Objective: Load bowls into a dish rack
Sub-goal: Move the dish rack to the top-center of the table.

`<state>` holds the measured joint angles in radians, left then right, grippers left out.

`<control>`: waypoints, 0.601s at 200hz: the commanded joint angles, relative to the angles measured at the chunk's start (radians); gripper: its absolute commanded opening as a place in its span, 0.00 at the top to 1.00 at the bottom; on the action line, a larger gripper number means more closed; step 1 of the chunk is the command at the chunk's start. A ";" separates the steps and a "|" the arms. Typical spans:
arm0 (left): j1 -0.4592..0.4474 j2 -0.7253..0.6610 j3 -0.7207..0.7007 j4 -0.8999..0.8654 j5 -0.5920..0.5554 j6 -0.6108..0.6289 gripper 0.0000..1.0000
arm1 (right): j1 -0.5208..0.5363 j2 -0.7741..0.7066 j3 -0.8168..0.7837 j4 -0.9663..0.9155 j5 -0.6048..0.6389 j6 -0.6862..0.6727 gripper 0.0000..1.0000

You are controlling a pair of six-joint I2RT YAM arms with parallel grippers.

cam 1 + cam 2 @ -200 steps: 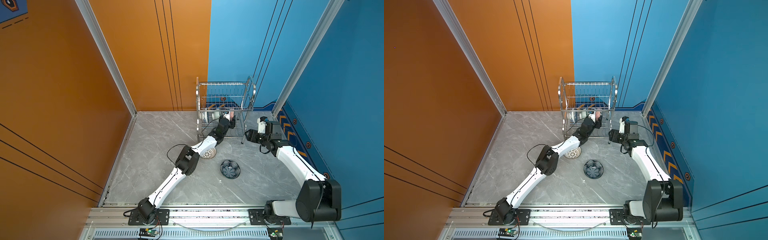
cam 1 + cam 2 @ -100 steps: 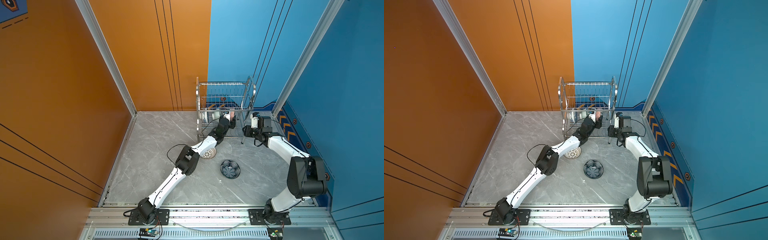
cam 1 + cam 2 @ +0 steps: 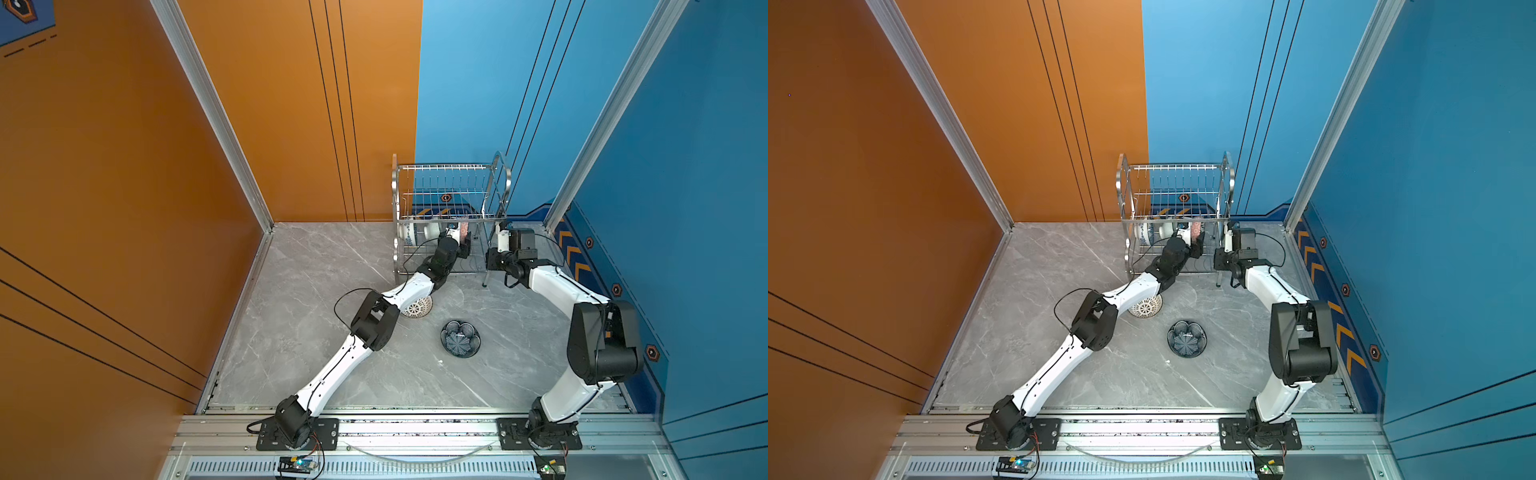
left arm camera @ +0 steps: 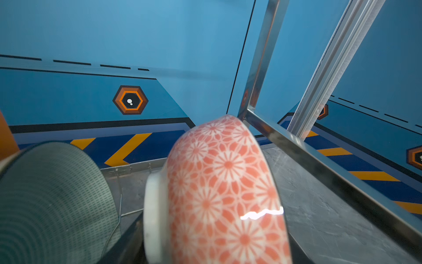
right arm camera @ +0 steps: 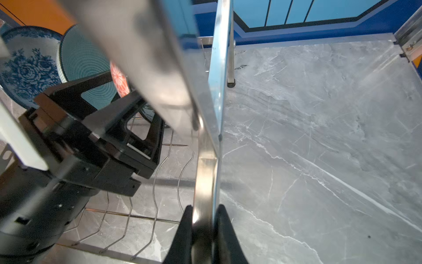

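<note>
Two bowls wait on the grey marble surface (image 3: 332, 257), nearest the robot's bases. The dark navy petal bowl (image 3: 460, 338) sits mouth-up in the open. The white lattice bowl (image 3: 417, 308) lies a little farther on, partly hidden under the left forearm.

Beyond them both arms are at the dish rack (image 3: 440, 167), which stands by the far wall. The right gripper (image 5: 204, 214) is clamped on the rack's side frame low down, its fingers (image 5: 185, 228) pressed to either face of the flat steel bar.

The left gripper (image 3: 465, 245) reaches into the lower tier with the reddish-outside bowl (image 4: 223, 189) between its fingers. That bowl stands on edge, foot toward its neighbour. Whether the fingers are pinching it or have let it go I cannot tell.

Deeper along the same shelf stand the pale mint bowl (image 4: 52, 201), just beside the reddish one, and then the blue-floral bowl (image 5: 27, 66). Both are on edge too. The upper tier looks empty.

I judge the step in hand to be seating the third bowl in its slot while the right arm steadies the rack.

The next move calls for:
- making sure the bowl rests in the wires,
- releasing it if that is not yet done,
- drawing the left fingers straight back out without nudging the mint bowl.

Then the lattice bowl is the handy one to fetch.
</note>
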<state>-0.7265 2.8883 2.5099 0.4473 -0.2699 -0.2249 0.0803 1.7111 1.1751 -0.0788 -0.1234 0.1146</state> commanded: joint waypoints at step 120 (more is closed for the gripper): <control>-0.005 -0.335 -0.516 0.269 -0.008 0.038 0.48 | 0.140 -0.230 -0.203 -0.024 0.041 0.141 0.94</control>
<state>-0.7296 2.6431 2.0563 0.6147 -0.2840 -0.1879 0.1955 1.5547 1.0145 -0.0803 -0.0418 0.2481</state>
